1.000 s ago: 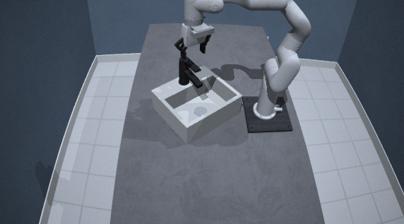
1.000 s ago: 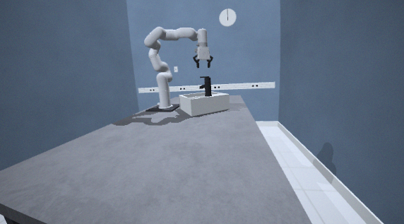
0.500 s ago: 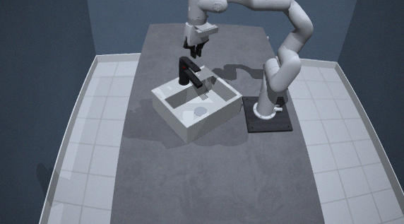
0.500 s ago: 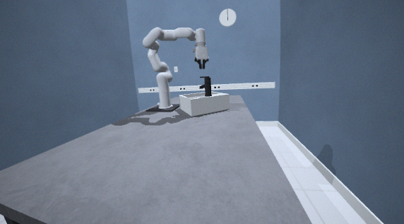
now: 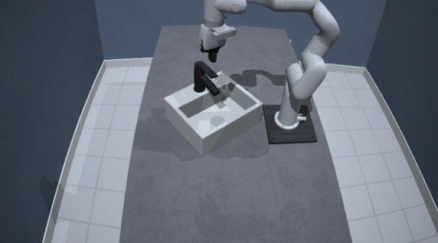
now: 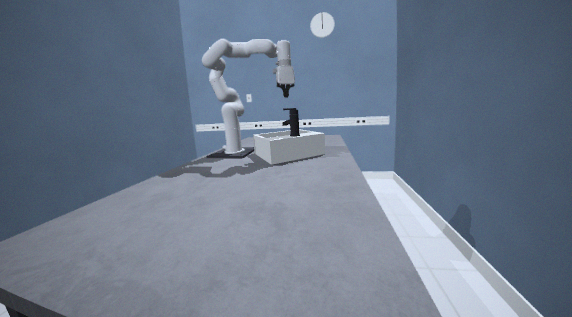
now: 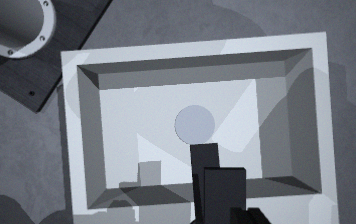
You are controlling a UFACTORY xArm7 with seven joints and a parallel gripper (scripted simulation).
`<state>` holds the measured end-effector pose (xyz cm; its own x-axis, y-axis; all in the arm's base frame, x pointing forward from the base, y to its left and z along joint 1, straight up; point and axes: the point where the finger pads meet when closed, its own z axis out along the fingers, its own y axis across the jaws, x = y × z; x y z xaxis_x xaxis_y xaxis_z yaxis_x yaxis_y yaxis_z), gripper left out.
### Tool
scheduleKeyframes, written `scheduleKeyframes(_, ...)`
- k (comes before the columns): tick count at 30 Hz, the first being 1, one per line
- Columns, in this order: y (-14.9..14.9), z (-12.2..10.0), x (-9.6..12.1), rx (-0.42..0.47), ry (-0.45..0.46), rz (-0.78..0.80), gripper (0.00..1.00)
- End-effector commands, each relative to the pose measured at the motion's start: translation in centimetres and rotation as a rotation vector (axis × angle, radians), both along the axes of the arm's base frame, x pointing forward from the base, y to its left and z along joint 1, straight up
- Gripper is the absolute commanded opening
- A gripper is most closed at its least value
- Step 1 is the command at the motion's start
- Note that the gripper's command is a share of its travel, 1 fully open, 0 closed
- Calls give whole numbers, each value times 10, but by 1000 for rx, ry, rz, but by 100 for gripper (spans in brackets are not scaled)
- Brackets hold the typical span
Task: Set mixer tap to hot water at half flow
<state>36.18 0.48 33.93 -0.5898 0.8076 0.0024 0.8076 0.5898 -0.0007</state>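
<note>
The tool, fingers pressed together on nothing, hangs above the black mixer tap on the white basin, apart from its lever.

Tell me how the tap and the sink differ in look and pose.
The tap is black; the sink is pale grey-white. The tap is a slim upright post with a spout reaching over the bowl; the sink is a wide, low box, open at the top, with a round drain. The tap stands on the sink's back rim, while the sink rests on the grey counter. Both have squared, blocky shapes.
</note>
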Motion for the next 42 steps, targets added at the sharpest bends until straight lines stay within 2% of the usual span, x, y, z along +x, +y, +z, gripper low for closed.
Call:
scheduleKeyframes(1, 0, 2, 1, 0, -4, 0, 0)
scheduleKeyframes(19, 0, 2, 1, 0, -4, 0, 0)
scheduleKeyframes(20, 0, 2, 1, 0, -4, 0, 70)
scheduleKeyframes(42, 0, 2, 1, 0, -4, 0, 70)
